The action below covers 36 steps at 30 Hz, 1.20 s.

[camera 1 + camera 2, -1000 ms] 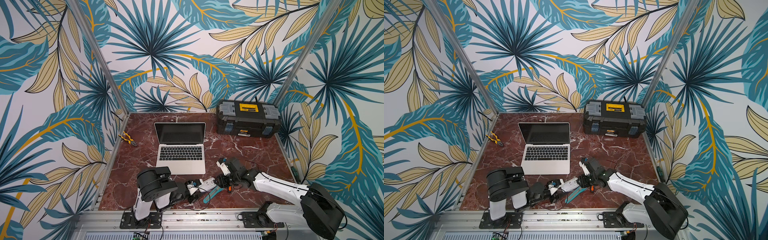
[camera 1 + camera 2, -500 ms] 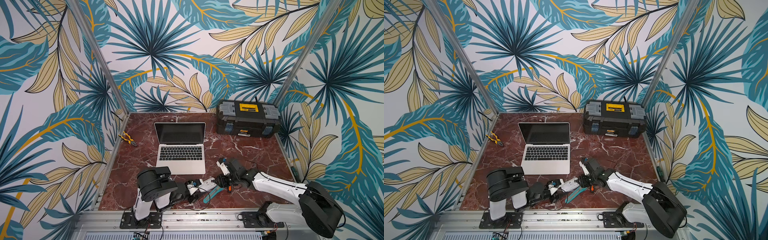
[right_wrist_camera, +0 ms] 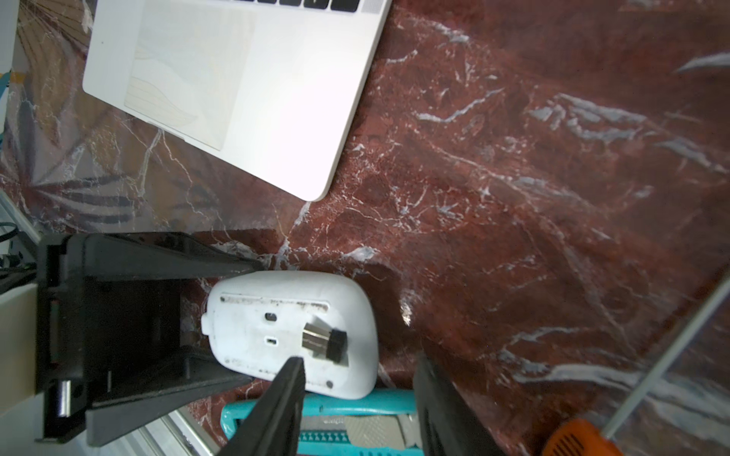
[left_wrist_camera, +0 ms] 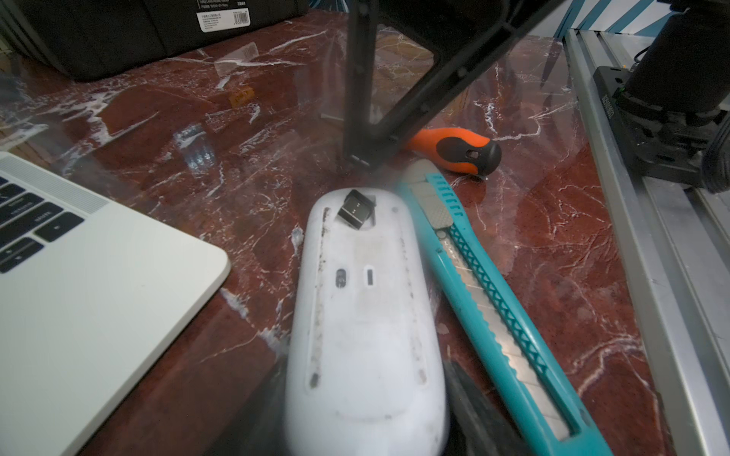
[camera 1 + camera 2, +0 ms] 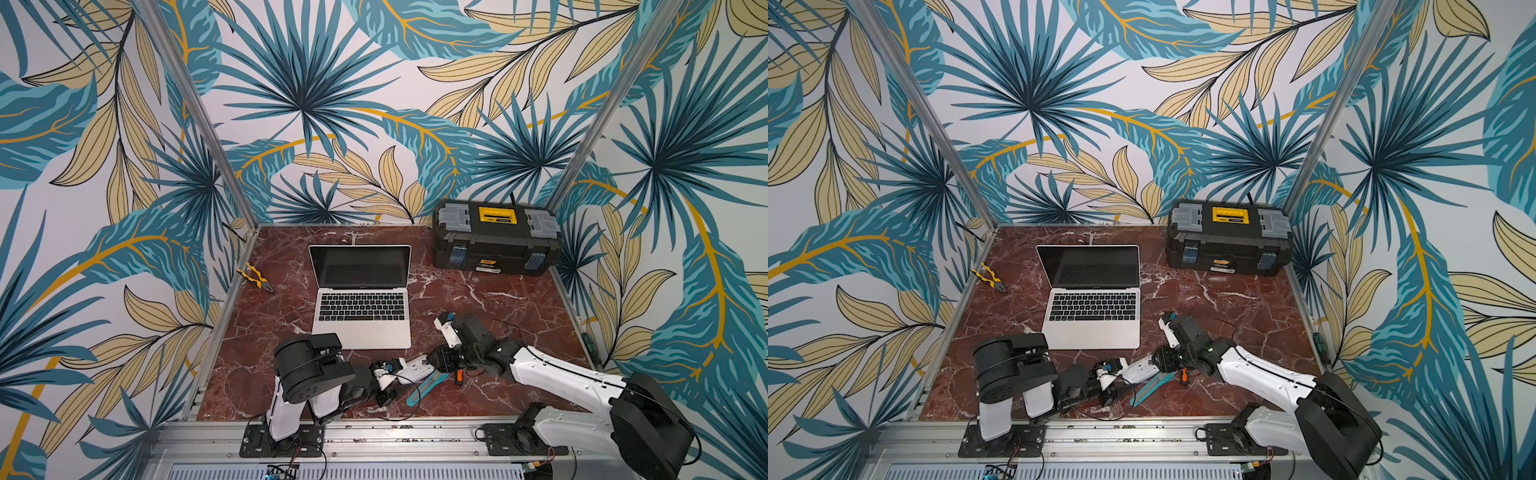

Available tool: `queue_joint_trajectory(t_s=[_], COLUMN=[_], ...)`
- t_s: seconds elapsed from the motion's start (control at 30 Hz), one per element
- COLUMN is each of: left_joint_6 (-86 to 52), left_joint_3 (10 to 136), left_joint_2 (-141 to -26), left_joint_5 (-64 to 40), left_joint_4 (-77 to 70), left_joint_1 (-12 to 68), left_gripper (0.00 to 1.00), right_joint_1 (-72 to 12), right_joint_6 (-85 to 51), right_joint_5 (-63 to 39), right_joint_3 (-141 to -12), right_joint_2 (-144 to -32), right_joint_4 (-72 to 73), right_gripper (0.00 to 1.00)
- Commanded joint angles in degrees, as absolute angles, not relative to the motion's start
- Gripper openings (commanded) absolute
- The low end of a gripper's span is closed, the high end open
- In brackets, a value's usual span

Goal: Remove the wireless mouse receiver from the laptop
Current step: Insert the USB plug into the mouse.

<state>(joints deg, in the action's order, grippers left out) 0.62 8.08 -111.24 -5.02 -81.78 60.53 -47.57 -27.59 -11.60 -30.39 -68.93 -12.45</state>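
My right pincer (image 3: 359, 363) has just eased wider and stands empty, jaws apart over the receiver (image 3: 324, 341); I judge it let go. The receiver lies on the upturned mouse (image 4: 363, 316), clamped in my left pincer (image 3: 253, 323), apart from the laptop (image 3: 237, 79), so removal looks done. Its long axis follows the mouse's length, slightly askew, with the metal plug toward my left pincer.

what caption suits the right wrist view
Upturned mouse in left gripper, receiver on its underside, right gripper open beside it
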Motion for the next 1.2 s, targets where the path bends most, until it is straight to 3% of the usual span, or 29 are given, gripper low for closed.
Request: queue_joint_trajectory(t_s=[0.0, 0.5, 1.17], left_joint_6=[0.44, 0.4, 0.42], left_joint_3=[7.97, 8.1, 8.35], left_joint_2=[-111.82, -111.88, -111.96], left_joint_5=[-5.38, -5.43, -5.5], left_joint_4=[-80.47, -80.24, -79.99], left_joint_1=[60.27, 60.29, 60.28], left_gripper=[0.53, 0.54, 0.54], right_joint_1=[-47.79, -49.36, -51.06], right_joint_6=[-30.14, -28.47, -26.19], right_joint_5=[-11.25, -13.83, -6.39], right_joint_3=[-31.74, -31.59, -34.72], right_joint_2=[-70.37, -73.52, -77.06], right_joint_4=[-11.89, -10.2, -16.56], right_gripper=[0.51, 0.52, 0.52])
